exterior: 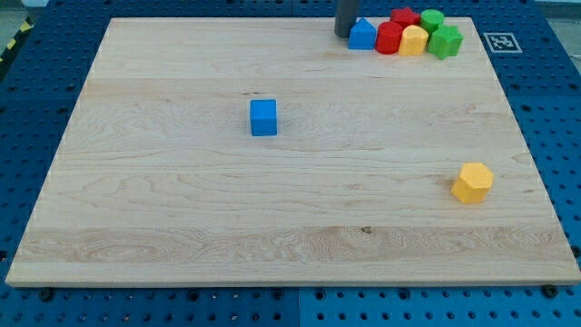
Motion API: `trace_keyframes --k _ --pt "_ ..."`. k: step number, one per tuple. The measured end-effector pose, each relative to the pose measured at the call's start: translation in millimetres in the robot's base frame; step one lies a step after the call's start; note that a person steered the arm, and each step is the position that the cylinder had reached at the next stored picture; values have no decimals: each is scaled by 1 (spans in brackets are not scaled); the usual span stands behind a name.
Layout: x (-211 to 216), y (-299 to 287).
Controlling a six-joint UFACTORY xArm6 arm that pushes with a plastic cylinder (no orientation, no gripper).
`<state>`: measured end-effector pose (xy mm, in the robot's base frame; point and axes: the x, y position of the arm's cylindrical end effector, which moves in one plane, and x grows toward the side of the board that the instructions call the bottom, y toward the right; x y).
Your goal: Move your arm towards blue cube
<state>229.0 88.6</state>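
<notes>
A blue cube [263, 117] sits alone on the wooden board, left of the middle. My dark rod comes down at the view's top, and my tip [343, 34] rests on the board just left of a blue peaked block [363, 34], touching or almost touching it. The tip is far up and to the right of the blue cube.
Next to the blue peaked block is a tight cluster: a red block [389, 38], a yellow block [413, 41], a second red block [404, 16], a green block [432, 19] and a green star-like block [445, 41]. A yellow hexagonal block [472, 183] lies at the right.
</notes>
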Motion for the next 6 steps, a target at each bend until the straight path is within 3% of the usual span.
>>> trace_keyframes --k 1,2,3,4,6 --pt "16 -40" --pt "61 -121" --pt "123 -193" --pt "190 -211" --pt "200 -96"
